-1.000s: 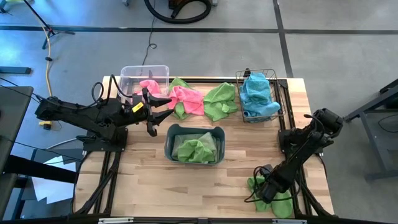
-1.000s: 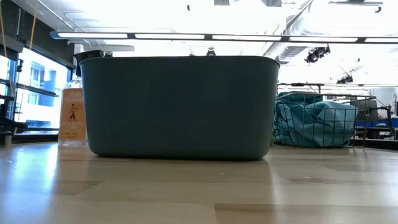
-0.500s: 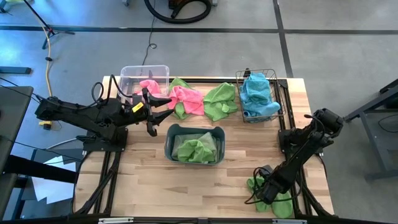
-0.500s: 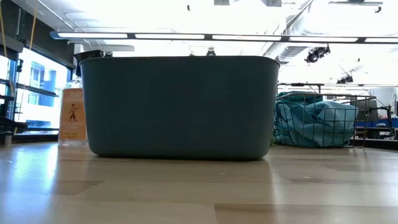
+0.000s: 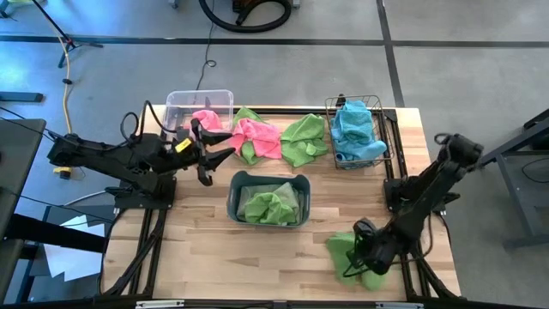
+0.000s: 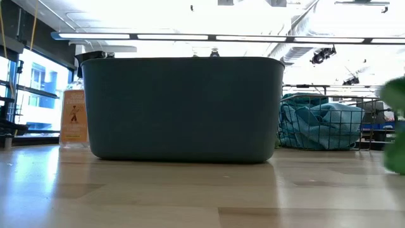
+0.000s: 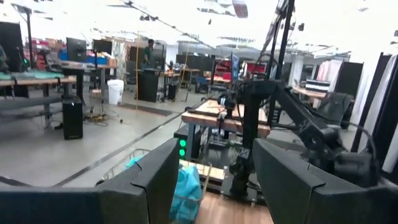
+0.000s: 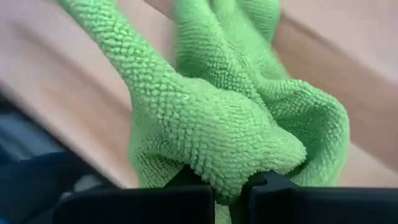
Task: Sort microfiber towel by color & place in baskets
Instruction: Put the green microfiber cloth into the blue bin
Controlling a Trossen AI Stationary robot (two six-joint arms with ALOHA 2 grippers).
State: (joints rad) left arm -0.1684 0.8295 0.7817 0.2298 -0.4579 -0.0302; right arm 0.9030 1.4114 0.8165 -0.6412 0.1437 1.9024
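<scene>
From above, the right gripper sits low at the table's near right corner, pinched on a green towel that bunches just beside it, toward the tub. The grey-blue tub, already holding green cloth, lies up and across from that gripper, likely where this towel belongs. The left gripper hangs with fingers spread beside the clear bin, a pink towel just ahead of it. The wire basket holds blue towels.

At table height, the tub fills the middle and the green towel shows at the edge.

The left wrist view shows parted fingers, nothing between.

The right wrist view shows the towel clamped at a fold, so it hangs gathered for carrying.
</scene>
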